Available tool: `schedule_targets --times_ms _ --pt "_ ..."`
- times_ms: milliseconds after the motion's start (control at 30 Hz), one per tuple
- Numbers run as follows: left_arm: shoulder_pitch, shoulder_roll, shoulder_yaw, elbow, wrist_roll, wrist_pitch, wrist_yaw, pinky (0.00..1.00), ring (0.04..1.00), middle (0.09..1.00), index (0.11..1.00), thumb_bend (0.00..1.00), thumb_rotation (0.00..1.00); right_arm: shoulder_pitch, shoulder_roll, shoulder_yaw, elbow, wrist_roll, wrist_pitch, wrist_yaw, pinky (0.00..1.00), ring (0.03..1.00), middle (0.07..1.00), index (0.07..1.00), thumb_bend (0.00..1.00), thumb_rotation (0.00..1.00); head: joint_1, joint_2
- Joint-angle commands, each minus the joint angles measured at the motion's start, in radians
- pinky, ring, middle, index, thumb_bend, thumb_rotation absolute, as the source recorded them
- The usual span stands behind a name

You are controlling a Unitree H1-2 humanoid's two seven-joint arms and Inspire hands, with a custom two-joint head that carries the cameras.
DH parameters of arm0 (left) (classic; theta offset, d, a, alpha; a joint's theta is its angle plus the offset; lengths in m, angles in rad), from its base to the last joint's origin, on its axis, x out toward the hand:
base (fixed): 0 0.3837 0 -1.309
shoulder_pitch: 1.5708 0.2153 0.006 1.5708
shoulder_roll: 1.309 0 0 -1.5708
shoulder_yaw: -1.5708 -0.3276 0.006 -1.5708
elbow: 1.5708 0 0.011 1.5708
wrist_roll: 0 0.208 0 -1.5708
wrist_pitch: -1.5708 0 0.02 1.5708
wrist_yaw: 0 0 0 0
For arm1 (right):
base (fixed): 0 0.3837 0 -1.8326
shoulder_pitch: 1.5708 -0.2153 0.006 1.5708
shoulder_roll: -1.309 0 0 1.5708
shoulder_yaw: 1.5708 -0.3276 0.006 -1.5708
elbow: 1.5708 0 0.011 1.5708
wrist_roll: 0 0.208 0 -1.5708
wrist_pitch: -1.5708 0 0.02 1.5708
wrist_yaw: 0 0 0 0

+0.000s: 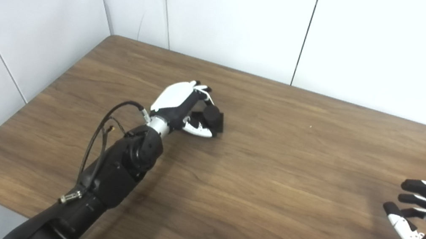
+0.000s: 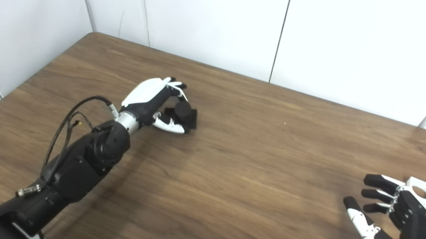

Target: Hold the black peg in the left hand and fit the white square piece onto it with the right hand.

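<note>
**Left hand on peg, right hand open beside white piece**

Left hand (image 2: 156, 100) is sitting on the far-left part of the wooden table (image 2: 259, 152), fingers curling over the black peg (image 2: 183, 115) and thumb lying along its near side. The peg is sitting low at the tabletop; can't tell whether it's resting on the wood or lifted slightly. Grip looks closed around it, though the hand is hiding part of the peg. A black cable (image 2: 67, 122) is looping out from the left forearm near the wrist.

Right hand (image 2: 397, 221) is hovering at the near-right edge of the table, palm facing left, fingers spread apart and holding nothing. The white square piece (image 2: 421, 191) is lying flat on the table just beyond and behind its fingertips, round hole facing up. In the left eye view the fingers are covering most of the piece, with only a corner showing at the frame edge. Can't tell if the fingers are touching it or just in front of it.

The two hands are sitting well apart, with bare wood between them. White panel walls (image 1: 234, 11) are running behind the table.
</note>
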State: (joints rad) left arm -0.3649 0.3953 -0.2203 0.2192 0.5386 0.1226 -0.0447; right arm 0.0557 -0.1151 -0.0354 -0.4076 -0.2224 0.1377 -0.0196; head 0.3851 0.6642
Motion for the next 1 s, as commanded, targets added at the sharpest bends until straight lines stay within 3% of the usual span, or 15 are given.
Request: schedule_targets --times_ms 0,333,533,767,967 --pt "0.003 0.015 -0.024 -0.016 -0.035 -0.060 -0.062 1.00 1.000 0.930 0.489 0.52 0.07 -0.007 0.009 0.001 -0.019 -0.001 -0.027 -0.008 0.47 0.605 0.651 0.618 0.44 0.00 0.001 0.001" --pt "0.015 0.025 -0.061 -0.019 -0.117 -0.229 -0.142 1.00 1.000 0.937 0.489 0.52 0.07 -0.002 0.010 0.000 -0.003 0.000 -0.039 -0.017 0.48 0.612 0.657 0.617 0.46 0.00 -0.037 0.010" --pt "0.025 0.010 -0.090 -0.044 -0.133 -0.259 -0.181 1.00 1.000 0.936 0.489 0.52 0.08 -0.006 -0.006 0.001 0.032 -0.007 -0.093 -0.023 0.46 0.595 0.674 0.623 0.47 0.00 -0.054 0.014" --pt "0.037 -0.023 -0.136 -0.068 -0.123 -0.279 -0.200 1.00 1.000 0.935 0.489 0.52 0.08 0.004 0.012 -0.009 -0.010 0.013 0.002 -0.011 0.47 0.604 0.692 0.640 0.45 0.00 -0.065 0.019" --pt "0.041 -0.064 -0.186 -0.057 -0.103 -0.296 -0.203 1.00 1.000 0.937 0.489 0.52 0.08 0.005 0.018 -0.009 -0.012 0.023 0.015 -0.019 0.47 0.603 0.688 0.636 0.46 0.00 -0.077 0.024"
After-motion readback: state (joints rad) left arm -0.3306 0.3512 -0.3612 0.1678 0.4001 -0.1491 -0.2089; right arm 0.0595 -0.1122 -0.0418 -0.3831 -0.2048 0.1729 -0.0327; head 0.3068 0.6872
